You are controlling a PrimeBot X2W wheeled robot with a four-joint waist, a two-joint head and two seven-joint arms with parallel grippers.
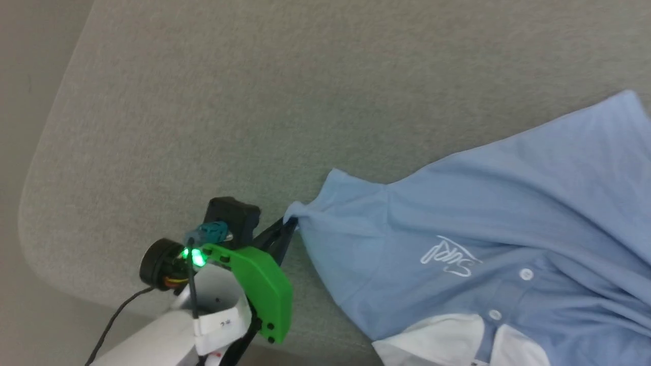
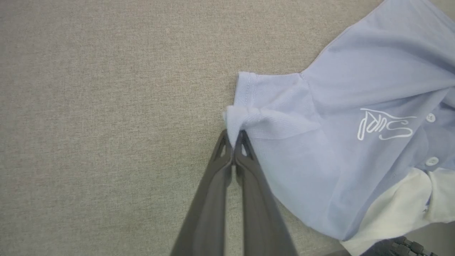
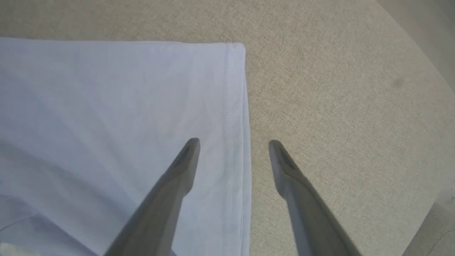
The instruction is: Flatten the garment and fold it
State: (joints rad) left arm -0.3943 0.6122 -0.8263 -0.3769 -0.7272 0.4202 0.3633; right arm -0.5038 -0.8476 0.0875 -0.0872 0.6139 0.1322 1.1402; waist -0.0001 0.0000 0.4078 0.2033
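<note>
Grey fabric surface (image 1: 203,101), garment (image 1: 508,203) lying rumpled

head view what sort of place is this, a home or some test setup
Probably a robot test bench, not a home: a grey cloth-covered table with a rounded corner, a pale floor beside it, and one blue shirt pinched at the sleeve by the left hand.

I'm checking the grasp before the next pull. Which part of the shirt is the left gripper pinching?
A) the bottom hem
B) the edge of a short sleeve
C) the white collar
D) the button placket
B: in the left wrist view, the left gripper is shut on a bunched corner of the sleeve of the garment.
</note>
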